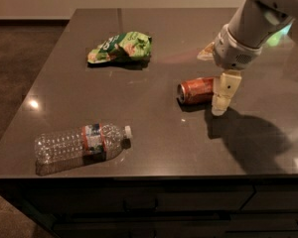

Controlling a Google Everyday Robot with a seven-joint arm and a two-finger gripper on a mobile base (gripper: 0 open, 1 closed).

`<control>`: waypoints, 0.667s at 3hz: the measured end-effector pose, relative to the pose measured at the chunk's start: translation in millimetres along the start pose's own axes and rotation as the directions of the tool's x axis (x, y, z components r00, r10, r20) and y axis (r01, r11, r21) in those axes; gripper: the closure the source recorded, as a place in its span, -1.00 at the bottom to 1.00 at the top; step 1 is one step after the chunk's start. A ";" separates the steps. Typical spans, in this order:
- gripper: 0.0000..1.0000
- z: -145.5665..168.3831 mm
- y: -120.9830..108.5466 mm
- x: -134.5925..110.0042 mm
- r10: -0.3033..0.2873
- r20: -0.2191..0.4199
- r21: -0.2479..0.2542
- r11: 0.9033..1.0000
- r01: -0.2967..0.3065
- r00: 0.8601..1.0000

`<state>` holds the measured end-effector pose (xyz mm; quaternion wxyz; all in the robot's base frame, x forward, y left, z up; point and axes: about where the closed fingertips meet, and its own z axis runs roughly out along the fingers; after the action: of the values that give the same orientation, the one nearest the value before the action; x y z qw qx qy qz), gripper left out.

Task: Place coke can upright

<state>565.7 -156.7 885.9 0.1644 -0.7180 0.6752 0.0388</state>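
The coke can (193, 90) lies on its side on the dark table (154, 143), right of centre, with its silver end facing left. My gripper (212, 82) has come down from the upper right over the can's right end. It is open. One cream finger (223, 90) hangs just in front of the can's right end, and the other finger (206, 51) shows behind the can. The can's right end is hidden by the near finger. I cannot tell whether the fingers touch the can.
A clear plastic water bottle (79, 143) with a red label lies on its side near the front left edge. A green snack bag (121, 47) lies at the back left of centre. The arm's shadow falls on the table at the front right.
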 end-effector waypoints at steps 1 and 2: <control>-1.00 16.8 -0.6 -12.3 -0.061 0.019 -0.038 0.997 0.062 0.998; -1.00 28.5 1.2 -21.9 -0.113 0.016 -0.073 0.991 0.113 0.994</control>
<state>567.4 -127.5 864.9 0.1437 -0.7605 0.6305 0.0588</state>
